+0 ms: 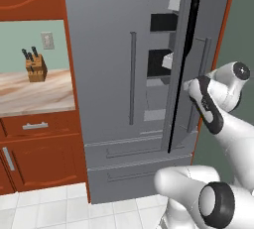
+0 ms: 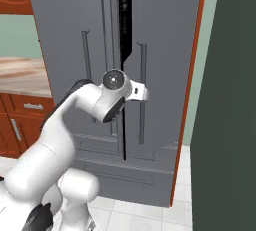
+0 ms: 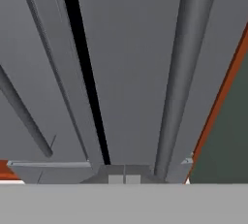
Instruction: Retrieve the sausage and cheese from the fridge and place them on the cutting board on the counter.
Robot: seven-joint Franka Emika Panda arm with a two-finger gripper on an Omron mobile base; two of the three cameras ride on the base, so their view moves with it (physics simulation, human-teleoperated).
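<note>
Tall grey double-door fridge (image 1: 109, 74) fills the middle of both base views. Its right-hand door (image 1: 198, 89) stands slightly ajar: a dark vertical gap runs down between the two doors. Through that gap in the left base view, dark inner shelves (image 1: 162, 22) and pale grey door bins (image 1: 174, 2) are visible. Sausage and cheese can't be made out in there, too little of the interior shows.

White arm's two-finger gripper (image 2: 144, 93) sits at the right door, at the level of its long vertical bar handle (image 2: 143, 95), just right of the gap. In the right base view the hand's pale end overlaps the bar. Fingers are fully closed. In the hand view the closed tips (image 3: 124, 179) lie at the bottom edge, with the round grey handle bar (image 3: 179, 77) running up just to their right and the dark door gap (image 3: 85, 77) to their left. Can't tell whether the tips actually touch or hook the bar.

Left door's bar handle (image 1: 132, 77) is well apart from the gripper.

Marbled beige-and-tan stone counter (image 1: 34, 91) over reddish-brown wooden cabinets (image 1: 39, 158) is left of the fridge. A wooden knife block with dark handles (image 1: 35, 67) stands on it near the pale green back wall. Cutting board isn't discernible on the visible stretch.
</note>
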